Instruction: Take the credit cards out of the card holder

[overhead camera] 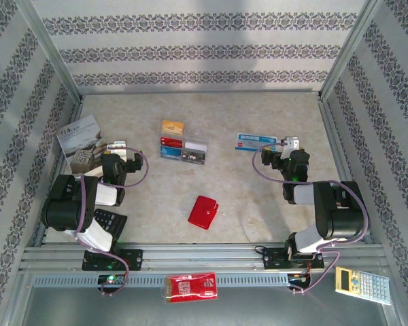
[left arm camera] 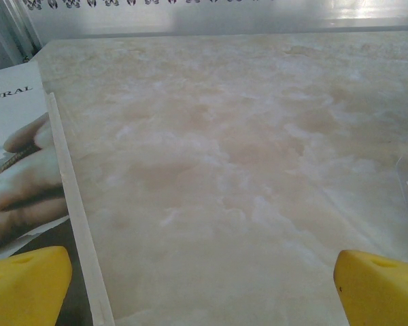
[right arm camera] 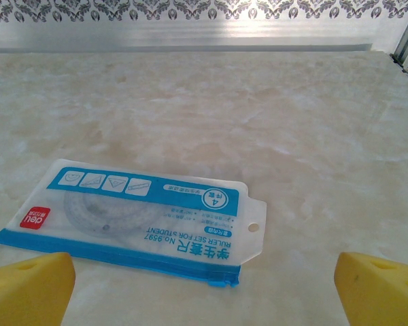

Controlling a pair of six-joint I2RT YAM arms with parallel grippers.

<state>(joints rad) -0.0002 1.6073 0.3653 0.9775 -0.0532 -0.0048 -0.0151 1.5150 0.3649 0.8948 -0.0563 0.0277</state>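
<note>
The red card holder (overhead camera: 202,212) lies folded shut in the middle of the table, nearer the front, with neither gripper touching it. The credit cards are hidden if they are inside it. An orange-yellow card (overhead camera: 172,126) lies flat farther back. My left gripper (overhead camera: 119,147) hovers at the left beside a booklet. Its yellow fingertips (left arm camera: 27,285) stand wide apart and open over bare table, as the left gripper (left arm camera: 204,299) shows in the wrist view. My right gripper (overhead camera: 289,144) is at the right, open (right arm camera: 204,299), with nothing between its fingers.
A clear case (overhead camera: 183,151) with cards lies behind the holder. A blue ruler-set packet (right arm camera: 143,217) sits just ahead of the right gripper. The booklet (left arm camera: 20,170) lies at the left. A black calculator (overhead camera: 109,221) is under the left arm. A red printed packet (overhead camera: 190,286) and a second calculator (overhead camera: 362,285) rest on the front rail.
</note>
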